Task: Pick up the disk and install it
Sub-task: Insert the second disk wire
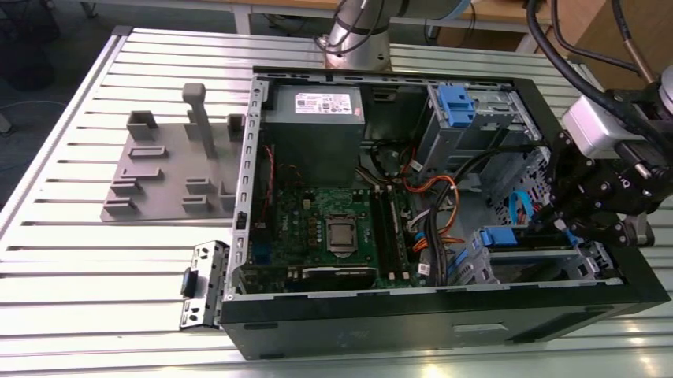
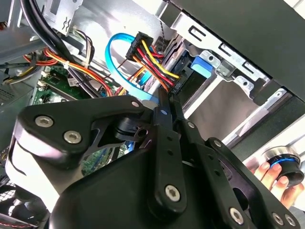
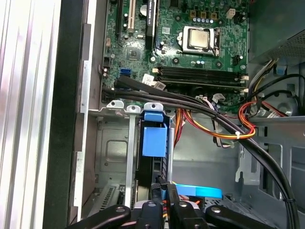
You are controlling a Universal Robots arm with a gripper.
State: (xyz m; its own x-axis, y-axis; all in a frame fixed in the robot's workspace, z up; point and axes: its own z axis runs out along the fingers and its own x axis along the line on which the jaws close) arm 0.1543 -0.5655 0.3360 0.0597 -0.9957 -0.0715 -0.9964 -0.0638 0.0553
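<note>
Disk (image 3: 154, 138) blue carrier seated in drive bay (image 3: 112, 157), tool (image 3: 166, 193) fingers together behind it

disk (image 3: 153, 143) mostly hidden inside drive bay, gripper (image 3: 166, 191) cut off by edge

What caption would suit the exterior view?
Robot gripper reaches into the open computer case, at the drive bay with a blue carrier.

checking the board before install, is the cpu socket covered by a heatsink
No, in the first wrist view the CPU sits bare in its socket on the motherboard.
</note>
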